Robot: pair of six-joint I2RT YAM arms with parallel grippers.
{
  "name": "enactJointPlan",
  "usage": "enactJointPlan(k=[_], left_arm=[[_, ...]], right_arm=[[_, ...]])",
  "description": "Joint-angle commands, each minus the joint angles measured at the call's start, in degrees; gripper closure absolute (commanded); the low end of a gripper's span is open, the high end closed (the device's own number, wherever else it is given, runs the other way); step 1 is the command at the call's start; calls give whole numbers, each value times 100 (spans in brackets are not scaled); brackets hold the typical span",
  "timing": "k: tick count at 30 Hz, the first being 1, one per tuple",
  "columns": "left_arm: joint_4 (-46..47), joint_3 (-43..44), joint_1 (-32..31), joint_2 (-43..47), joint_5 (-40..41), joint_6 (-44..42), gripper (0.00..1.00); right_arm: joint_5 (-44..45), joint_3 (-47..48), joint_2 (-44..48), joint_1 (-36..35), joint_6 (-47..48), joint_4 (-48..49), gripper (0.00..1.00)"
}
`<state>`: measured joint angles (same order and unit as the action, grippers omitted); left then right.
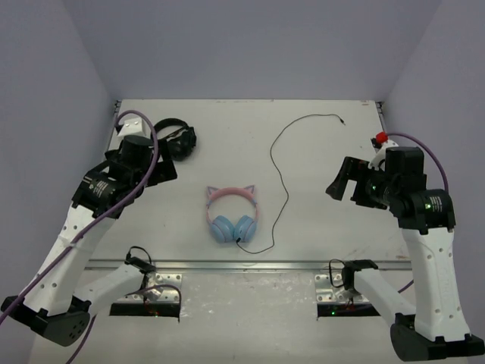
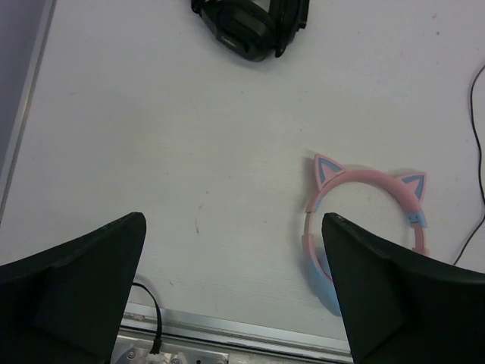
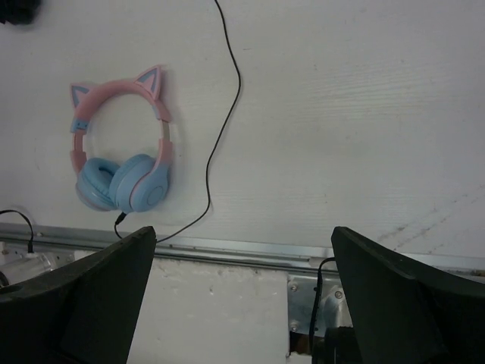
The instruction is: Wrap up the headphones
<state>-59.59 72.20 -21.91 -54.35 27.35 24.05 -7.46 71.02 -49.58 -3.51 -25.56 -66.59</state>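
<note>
The headphones [image 1: 232, 216] lie flat mid-table, pink cat-ear headband toward the back and light-blue earcups [image 1: 233, 228] side by side toward the front. Their thin black cable [image 1: 286, 193] runs from the earcups right, then winds back to its plug [image 1: 342, 120]. My left gripper [image 1: 164, 173] hovers open and empty to the left of them. In the left wrist view [image 2: 235, 292] its right finger hides part of the headphones [image 2: 367, 184]. My right gripper [image 1: 339, 183] hovers open and empty to the right. In the right wrist view [image 3: 242, 296] the headphones [image 3: 121, 163] and cable [image 3: 224, 125] lie upper left.
All-black headphones [image 1: 178, 139] lie at the back left, close behind my left gripper; they also show in the left wrist view [image 2: 250, 26]. A metal rail [image 1: 242, 265] crosses the table's front edge with the arm mounts [image 1: 345, 292] below. Walls enclose the left, back and right sides.
</note>
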Motion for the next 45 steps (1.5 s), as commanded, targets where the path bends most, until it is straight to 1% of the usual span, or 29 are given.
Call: enactJointPlan(k=[1,3,4,5,6,7,8,9,11,12,13,14,15,16,17,18,19,20,25,27,28,31,34,37,40,41,43,44,45], left_arm=[[466,-119,-138,135,-667,-120,0],[641,-189,-138,91,-1002,-207,0],[755,-241,-147,39,-1465,-460,0],[861,-312,-138,-23,-1739,-593,0],[1244,-582,-147,-215,-2012,-778,0],[1422,-706,-147,-382,-2311,-1154,0],[1720,-821,-147,-566,-2618,-1270,0],[1845,-822,-164,-1029,-2708,-1385,0],[2082,-708,-409,-1550,-3138,-1763,0],[2292,-473,-558,-2101,-3148,-2051,0],[2433,-392,-951,-2350,-3035,-2254,0],[2809,-391,-1190,-2570,-2860,-2439,0],[2908,-374,-1384,-3059,-2780,-2771,0],[3014,-382,-1673,-3308,-2605,-3149,0],[3154,-383,-1746,-3502,-2664,-3266,0],[3216,-235,-1772,-3895,-2709,-3336,0],[3304,-172,-1773,-4056,-2944,-3337,0],[3392,-102,-1773,-4310,-2981,-3450,0],[3498,-92,-1738,-4813,-2789,-3531,0],[3490,-66,-1746,-5059,-2762,-3530,3],[3507,-49,-1746,-5120,-2527,-3522,4],[3411,127,-1755,-5191,-2349,-3548,6],[3558,23,-1755,-5121,-2191,-3653,7],[3630,-22,-1624,-5261,-2366,-3706,8],[3455,179,-1527,-5769,-2647,-3592,15],[3428,215,-1527,-5850,-2682,-3557,20],[3375,259,-1518,-5999,-2875,-3539,27],[3367,250,-1509,-6017,-2946,-3487,34],[3340,250,-1492,-6035,-3077,-3452,38]], right_arm=[[114,105,71,-1,-124,128,1],[-43,105,107,-1,-194,190,1],[-88,105,168,-1,-282,216,1],[-115,79,229,-1,-413,321,1],[-332,-78,317,-1,-562,435,1],[-543,-237,431,-1,-599,619,1],[-746,-412,693,8,-686,1038,1],[-948,-753,817,8,-757,1243,1],[-1309,-1002,967,-1,-941,1577,1],[-1371,-1099,959,8,-1038,1587,1],[-1467,-1126,924,-1,-1056,1570,1],[-1486,-1135,881,8,-1056,1474,1],[-1503,-1135,811,-1,-1056,1412,1],[-1521,-1143,801,-1,-1056,1377,1],[-1617,-1170,810,-1,-1047,1368,1],[-1670,-1257,897,-1,-1065,1403,1],[-1723,-1327,959,8,-1082,1438,1],[-1802,-1406,1020,-1,-1109,1447,1],[-1847,-1565,1389,8,-942,1079,1],[-1785,-1627,1495,-1,-810,955,1],[-1785,-1644,1574,-1,-784,850,1],[-1785,-1671,1671,-1,-687,744,1],[-1785,-1723,1732,8,-661,717,1],[-1846,-1741,1724,-1,-669,726,1],[-1899,-1724,1689,-18,-661,726,1],[-1899,-1715,1671,-36,-661,735,1],[-1908,-1724,1662,-53,-669,770,1],[-1899,-1724,1636,-53,-669,779,1],[-1899,-1732,1636,-53,-678,805,1]])
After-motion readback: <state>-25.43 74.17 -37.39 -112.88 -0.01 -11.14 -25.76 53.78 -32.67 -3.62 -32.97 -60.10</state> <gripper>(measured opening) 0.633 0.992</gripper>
